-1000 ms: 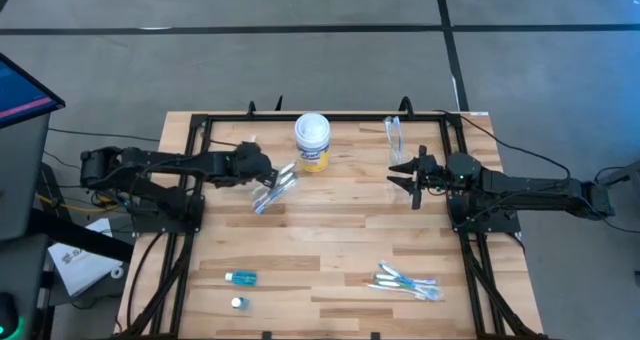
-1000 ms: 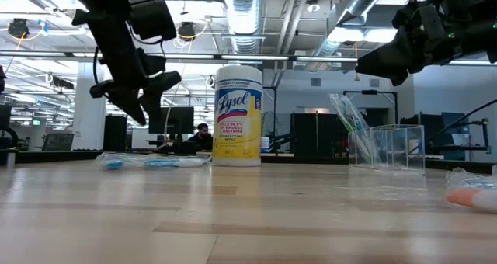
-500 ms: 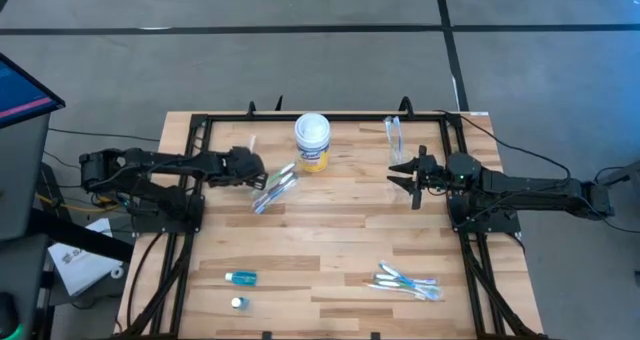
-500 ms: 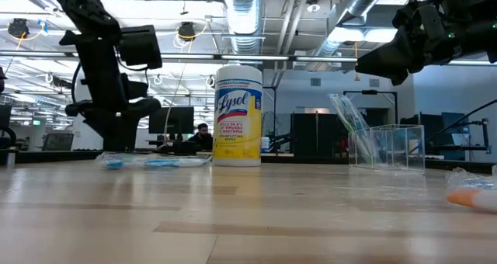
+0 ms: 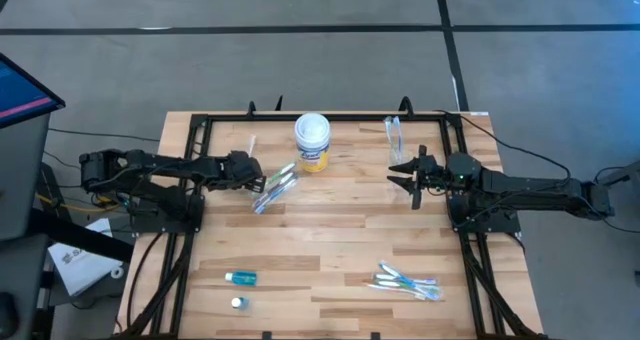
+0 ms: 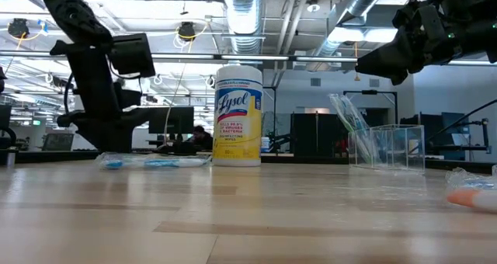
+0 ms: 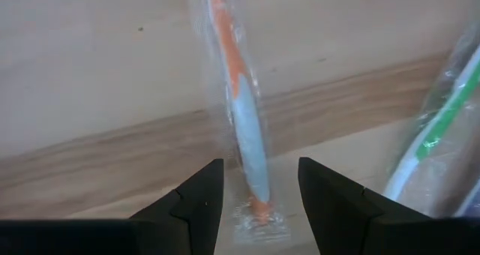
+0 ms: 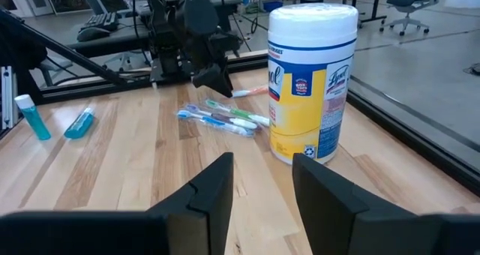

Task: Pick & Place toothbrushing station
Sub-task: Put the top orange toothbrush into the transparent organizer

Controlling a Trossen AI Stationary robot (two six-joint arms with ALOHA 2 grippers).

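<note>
A wrapped orange-and-grey toothbrush (image 7: 241, 105) lies flat on the wood near the table's left side, also seen in the right wrist view (image 8: 247, 92). My left gripper (image 7: 260, 166) hangs open just above its near end, one finger on either side, tilted steeply down (image 5: 248, 171). Beside it lie several wrapped blue and green toothbrushes (image 5: 275, 188). A clear cup (image 5: 393, 135) holding toothbrushes stands at the far right. My right gripper (image 5: 402, 174) waits open in the air near that cup, pointing toward the table's left.
A white-lidded yellow-labelled canister (image 5: 312, 142) stands at the far middle. Two small blue-green bottles are near the front left, one lying and one standing. More wrapped toothbrushes (image 5: 408, 282) lie near the front right. A black frame (image 5: 330, 117) borders the table.
My left gripper has sunk toward the table and drawn back toward the table's left edge, away from the toothbrush bundle, staying open. The toothbrushes have not moved.
</note>
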